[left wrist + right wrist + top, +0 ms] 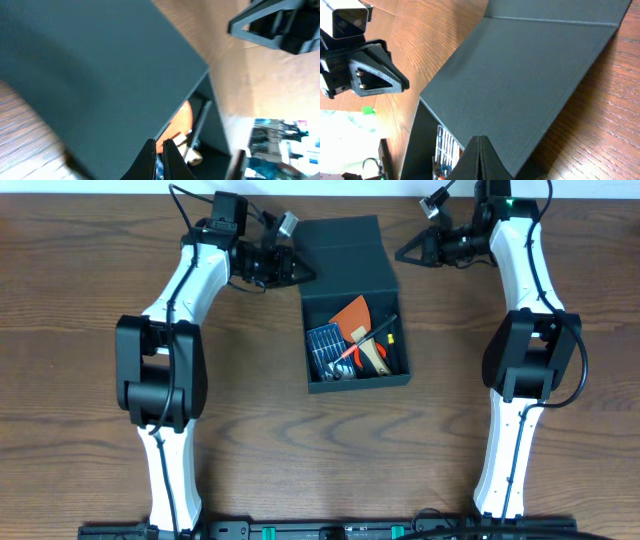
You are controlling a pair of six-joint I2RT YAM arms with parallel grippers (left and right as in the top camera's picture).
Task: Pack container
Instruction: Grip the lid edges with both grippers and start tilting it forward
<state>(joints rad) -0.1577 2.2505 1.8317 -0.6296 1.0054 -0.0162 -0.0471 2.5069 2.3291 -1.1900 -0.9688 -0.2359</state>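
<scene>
The container (358,384), a dark teal-grey matte box, sits in the middle of the surface (250,440), between your two arms. Its hinged lid (345,255) is open and swung back toward the far edge. How steeply it leans cannot be told. The wrist views show the lid as a flat, lightly textured panel with a creased flap along its free edge. Inside lie an orange sheet (352,312), a blue ribbed panel (322,340), a red-handled tool (358,348) and a thin black rod (390,323), loosely piled. The box looks filled, so closing the lid is probably what remains.

Treat the box as stiff board: light, with rigid walls and matte enough not to slip. The lid will likely flex, and its hinge crease could tear if forced. Push on the lid's side edges or its free far edge, not the middle of the panel.

Your left end effector (303,273) sits just beside the lid's left edge, fingers closed together and holding nothing. Your right end effector (402,254) is near the lid's right edge, also closed and empty.

The surface is dark brown wood grain. A pale strip (100,188) runs along its far edge and a black rail (320,530) along the near edge. The left wrist view catches colourful clutter beyond the table, too blurred to identify.
</scene>
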